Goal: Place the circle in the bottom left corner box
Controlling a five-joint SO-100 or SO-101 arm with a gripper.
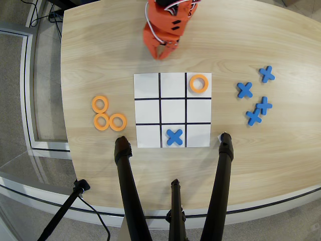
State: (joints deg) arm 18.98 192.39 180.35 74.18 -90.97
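An orange circle [199,83] lies flat inside the top-right cell of the white paper grid [148,85] in the overhead view; that cell is the bottom left corner box [204,93]. My orange gripper [161,54] hangs over bare wood above the grid's top edge, left of the circle and well apart from it. Its fingers look nearly closed with nothing between them. Three more orange circles [108,114] sit grouped on the table left of the grid.
A blue X [174,136] lies in the grid's bottom middle cell. Several blue X pieces [256,96] are scattered to the right of the grid. Black tripod legs [129,191] cross the table's near edge. The arm's base [169,12] stands at the top.
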